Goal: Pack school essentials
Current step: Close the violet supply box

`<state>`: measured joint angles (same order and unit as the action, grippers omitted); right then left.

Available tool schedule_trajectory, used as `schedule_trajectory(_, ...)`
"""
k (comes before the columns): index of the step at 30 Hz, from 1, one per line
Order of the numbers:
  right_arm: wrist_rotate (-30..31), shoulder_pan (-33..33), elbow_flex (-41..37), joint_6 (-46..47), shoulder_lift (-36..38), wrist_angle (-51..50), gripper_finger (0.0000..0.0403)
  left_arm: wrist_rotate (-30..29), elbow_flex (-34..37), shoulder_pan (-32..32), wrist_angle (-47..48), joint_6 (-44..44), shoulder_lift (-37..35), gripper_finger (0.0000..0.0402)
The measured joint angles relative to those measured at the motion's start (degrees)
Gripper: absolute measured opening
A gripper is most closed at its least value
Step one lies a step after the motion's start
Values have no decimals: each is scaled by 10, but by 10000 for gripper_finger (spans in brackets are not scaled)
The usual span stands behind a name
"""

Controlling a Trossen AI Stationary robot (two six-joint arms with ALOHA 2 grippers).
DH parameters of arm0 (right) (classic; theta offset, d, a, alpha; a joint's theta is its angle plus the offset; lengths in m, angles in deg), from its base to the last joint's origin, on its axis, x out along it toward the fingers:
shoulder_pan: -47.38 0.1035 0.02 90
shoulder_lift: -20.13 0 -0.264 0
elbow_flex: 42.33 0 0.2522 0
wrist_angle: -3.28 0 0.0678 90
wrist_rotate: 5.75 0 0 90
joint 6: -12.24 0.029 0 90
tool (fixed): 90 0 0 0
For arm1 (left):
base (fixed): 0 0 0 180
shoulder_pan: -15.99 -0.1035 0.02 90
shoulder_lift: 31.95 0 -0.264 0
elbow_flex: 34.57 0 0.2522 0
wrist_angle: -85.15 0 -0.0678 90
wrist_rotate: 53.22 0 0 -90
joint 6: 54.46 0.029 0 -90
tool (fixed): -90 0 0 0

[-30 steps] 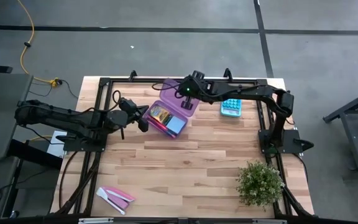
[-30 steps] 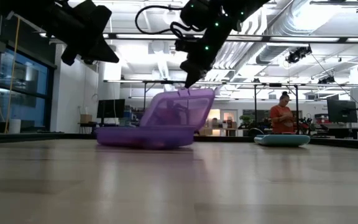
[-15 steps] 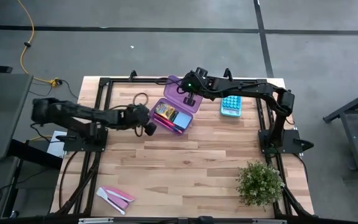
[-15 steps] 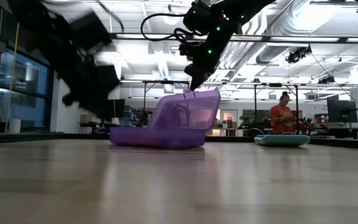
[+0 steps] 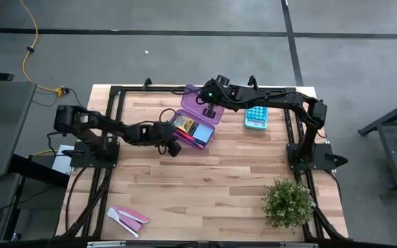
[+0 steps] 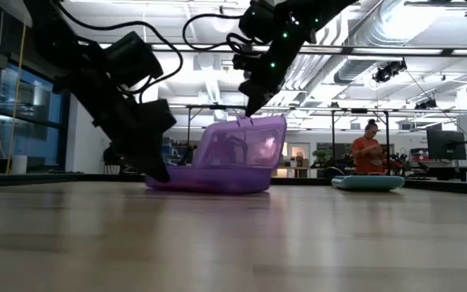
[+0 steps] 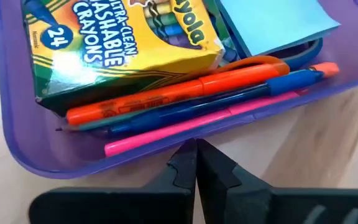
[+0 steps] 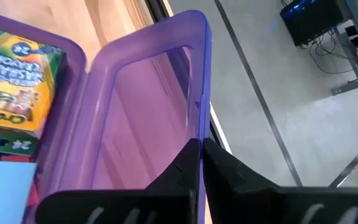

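A purple case (image 5: 194,127) lies open on the wooden worktop (image 5: 205,186), toward its far side, with the lid (image 8: 148,118) raised at an angle behind the tray. Inside the tray the yellow crayon box (image 7: 120,37) lies flat. Beside it are a blue sticky-note pad (image 7: 272,22), an orange-red pen (image 7: 166,94), a blue pen (image 7: 229,98) and a pink pen (image 7: 185,127) along the near wall.

The left tool (image 7: 196,163) is fully closed and holds nothing. Its tip is low, at the outer wall of the tray on the left arm's side; contact with the wall cannot be confirmed.

The right tool (image 8: 201,158) is also fully closed and holds the lid by its edge. Its tip sits at the upper edge of the raised lid.

A light-blue buttoned pad (image 5: 256,117) lies to the right of the case. A potted plant (image 5: 289,202) stands near the front right corner. Pink and white flat pieces (image 5: 127,218) lie near the front left corner.
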<state>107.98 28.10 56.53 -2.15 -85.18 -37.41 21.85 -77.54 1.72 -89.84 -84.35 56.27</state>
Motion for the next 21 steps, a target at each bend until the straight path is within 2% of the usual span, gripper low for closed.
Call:
schedule_trajectory(7,-16,17,0,10,1,11,0,-2,-2,-15,-44,1,42,0)
schedule_trajectory(12,-35,45,1,18,2,23,0,-7,-2,-23,-112,1,75,0)
schedule_trajectory(21,-69,86,-1,73,-1,16,1,-6,-3,-23,-149,1,81,0)
